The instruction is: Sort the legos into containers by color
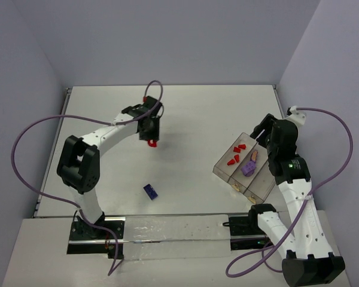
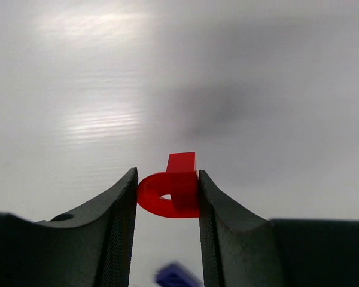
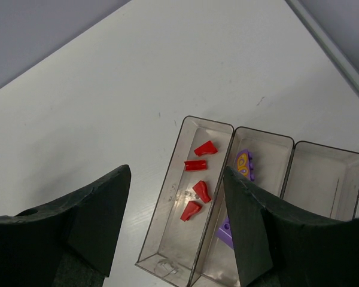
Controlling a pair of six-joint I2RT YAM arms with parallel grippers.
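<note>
- Starting with the left gripper (image 2: 167, 179): both dark fingers (image 2: 116, 215) are pressed against the sides of the red half-disc (image 2: 180, 191), and nothing else is caught between them.
- Whether the half-disc is lifted or resting on the white table (image 1: 203, 113) cannot be told from the wrist view; from above it is seen at the fingertips, far out in the middle of the table.
- The piece is judged light, rigid and slick. One rounded flank is met by one pad and a flat upright tab by the other, so a twist or a pop-out under squeeze is a fair risk.
- A safer hold is judged to be across the flat faces, low on the body, with modest pressure.
- The right gripper (image 3: 177, 172) is held wide apart with nothing in it, hanging above the tray (image 3: 209, 121) at the right side of the table.
- Four small red pieces (image 3: 201, 190) are seen in one end compartment, and purple pieces (image 3: 244, 162) in the middle one.
- No brick is made out in the other end compartment.
- One dark blue brick (image 1: 150, 191) is left loose on the table, nearer the arm bases and well apart from the tray.
- The red end compartment is judged the proper home for the half-disc, and a long carry across the table is called for.
</note>
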